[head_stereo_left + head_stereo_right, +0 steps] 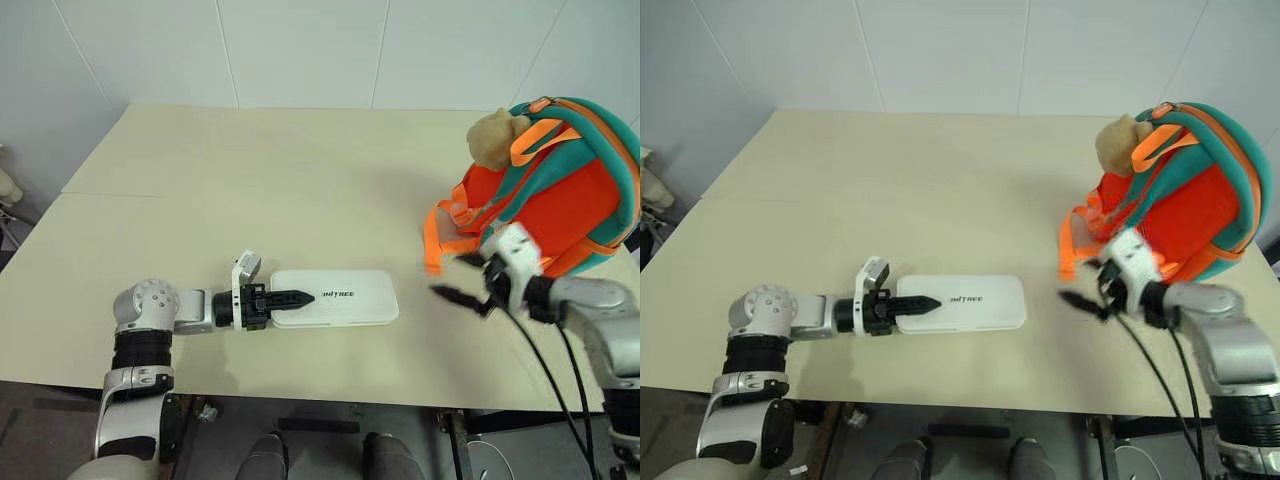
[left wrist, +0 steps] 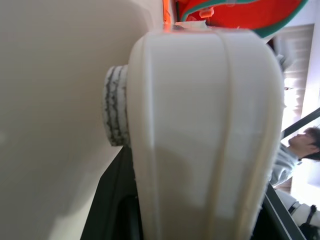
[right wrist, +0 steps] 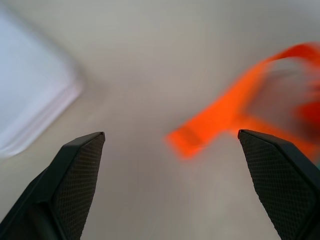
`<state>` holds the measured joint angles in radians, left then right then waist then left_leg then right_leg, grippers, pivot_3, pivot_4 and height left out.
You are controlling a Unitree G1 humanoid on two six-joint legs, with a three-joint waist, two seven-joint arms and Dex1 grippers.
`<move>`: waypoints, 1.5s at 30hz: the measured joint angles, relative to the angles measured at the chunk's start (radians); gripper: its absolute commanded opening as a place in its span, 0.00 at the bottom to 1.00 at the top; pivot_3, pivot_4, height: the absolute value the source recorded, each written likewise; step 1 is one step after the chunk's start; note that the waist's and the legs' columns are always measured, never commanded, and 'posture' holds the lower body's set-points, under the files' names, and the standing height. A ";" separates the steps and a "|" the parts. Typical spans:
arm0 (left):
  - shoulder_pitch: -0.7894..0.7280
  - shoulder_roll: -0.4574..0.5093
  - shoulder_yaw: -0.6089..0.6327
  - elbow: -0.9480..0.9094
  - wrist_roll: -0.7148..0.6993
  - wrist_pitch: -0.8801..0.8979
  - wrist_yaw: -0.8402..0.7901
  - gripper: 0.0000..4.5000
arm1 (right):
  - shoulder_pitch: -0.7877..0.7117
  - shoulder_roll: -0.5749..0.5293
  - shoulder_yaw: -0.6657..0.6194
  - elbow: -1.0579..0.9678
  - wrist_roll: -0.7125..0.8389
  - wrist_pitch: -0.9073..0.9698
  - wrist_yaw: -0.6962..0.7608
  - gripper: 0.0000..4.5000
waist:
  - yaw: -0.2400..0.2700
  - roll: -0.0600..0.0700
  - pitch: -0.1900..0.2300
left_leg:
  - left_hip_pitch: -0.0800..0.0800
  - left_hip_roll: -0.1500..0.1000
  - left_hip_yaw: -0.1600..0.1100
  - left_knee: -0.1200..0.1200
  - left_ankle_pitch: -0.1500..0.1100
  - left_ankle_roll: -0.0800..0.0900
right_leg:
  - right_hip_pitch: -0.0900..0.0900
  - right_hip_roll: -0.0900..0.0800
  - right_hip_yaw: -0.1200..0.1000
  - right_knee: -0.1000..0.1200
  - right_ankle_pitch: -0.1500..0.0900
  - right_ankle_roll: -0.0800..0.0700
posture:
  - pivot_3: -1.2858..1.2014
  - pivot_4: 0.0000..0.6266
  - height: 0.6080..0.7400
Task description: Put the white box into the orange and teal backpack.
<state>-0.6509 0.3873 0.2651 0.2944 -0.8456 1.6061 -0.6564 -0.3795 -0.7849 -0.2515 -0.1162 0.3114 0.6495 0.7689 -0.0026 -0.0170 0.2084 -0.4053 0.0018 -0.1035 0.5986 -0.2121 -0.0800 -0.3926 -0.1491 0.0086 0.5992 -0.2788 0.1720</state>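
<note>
The left gripper (image 1: 292, 297) has its fingers closed on the white box's (image 1: 345, 297) left end — flat on the table (image 1: 300, 180). The right gripper (image 1: 462, 277), fingers wide open, hovers near the orange and teal backpack (image 1: 560, 200) — far right

Beige table (image 1: 300, 180) (seamed), white panelled wall (image 1: 300, 50), dark floor (image 1: 50, 420)

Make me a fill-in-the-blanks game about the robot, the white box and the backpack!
1. The white box lies flat on the ____.
2. The left gripper is at the box's ____ end.
3. The right gripper has its fingers wide ____.
4. The plush toy hangs on the ____.

Missing words: table; left; open; backpack
</note>
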 measured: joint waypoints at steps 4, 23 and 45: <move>0.020 0.021 0.001 -0.046 -0.007 -0.004 -0.005 0.28 | -0.040 0.000 -0.041 0.035 -0.022 0.014 -0.118 1.00 | -0.004 0.000 0.000 | 0.000 0.000 0.001 0.000 0.000 0.000 | 0.000 0.000 0.000 -0.001 0.000 0.000 | 0.52 0.24 1.00; 0.041 0.056 0.033 -0.083 -0.010 -0.111 0.002 0.28 | -0.363 0.221 0.051 0.451 -0.171 -0.238 -0.444 1.00 | -0.025 0.000 0.000 | -0.001 0.000 0.001 -0.003 0.002 0.000 | 0.000 0.000 0.000 -0.005 0.004 -0.001 | 0.52 0.24 1.00; 0.208 0.175 0.255 -0.248 -0.028 -0.383 0.026 0.28 | -0.393 0.240 0.254 0.349 0.124 -0.390 0.267 0.00 | -0.045 0.000 0.000 | -0.001 0.002 0.002 -0.007 0.003 -0.004 | -0.002 0.001 0.001 -0.006 0.003 0.001 | 0.52 0.24 1.00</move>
<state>-0.4431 0.5624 0.5199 0.0466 -0.8740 1.2235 -0.6301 -0.7729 -0.5445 0.0020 0.2330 0.4358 0.2595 1.0364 -0.0475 -0.0166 0.2088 -0.4062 0.0035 -0.1019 0.5918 -0.2089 -0.0840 -0.3942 -0.1480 0.0097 0.5933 -0.2757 0.1729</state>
